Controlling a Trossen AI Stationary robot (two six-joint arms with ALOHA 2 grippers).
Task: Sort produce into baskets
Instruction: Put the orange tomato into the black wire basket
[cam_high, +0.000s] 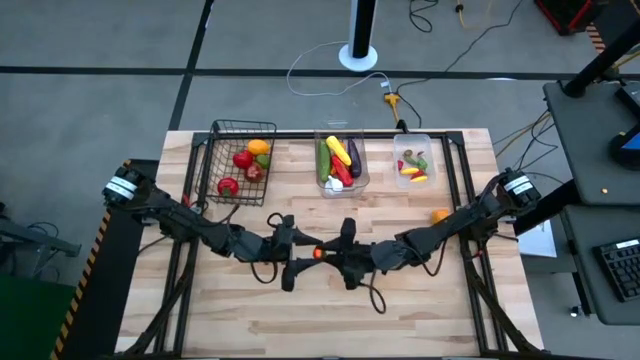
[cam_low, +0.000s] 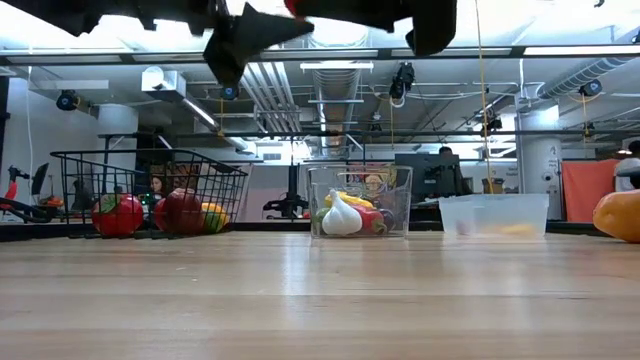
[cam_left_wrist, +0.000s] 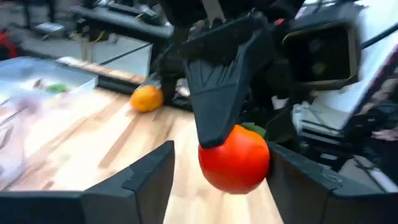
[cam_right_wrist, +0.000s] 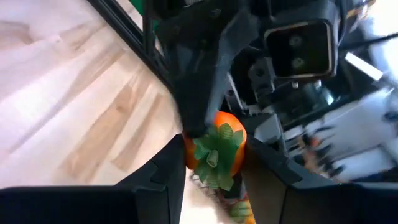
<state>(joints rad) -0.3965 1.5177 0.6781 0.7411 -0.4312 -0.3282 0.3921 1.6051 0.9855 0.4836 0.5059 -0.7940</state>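
Both grippers meet at mid-table. The right gripper (cam_high: 335, 254) grasps the tomato (cam_left_wrist: 234, 158). The left gripper (cam_high: 305, 254) fingers stand released around it.

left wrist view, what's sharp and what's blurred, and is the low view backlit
Left wrist view: the red tomato is fairly sharp, the clear bin smears with motion blur. Low view: yes, bright ceiling lights leave the arms as dark silhouettes above the black wire basket.

Red tomato (cam_left_wrist: 234, 158) with green leaf between dark end effectors over a pale wood-grain counter (cam_high: 420, 310).
Black mesh basket (cam_high: 232, 160) holds red, green and yellow produce; the middle clear bin (cam_high: 341, 160) shows green, yellow, purple, red, white; an orange fruit (cam_high: 440, 215) lies alone.
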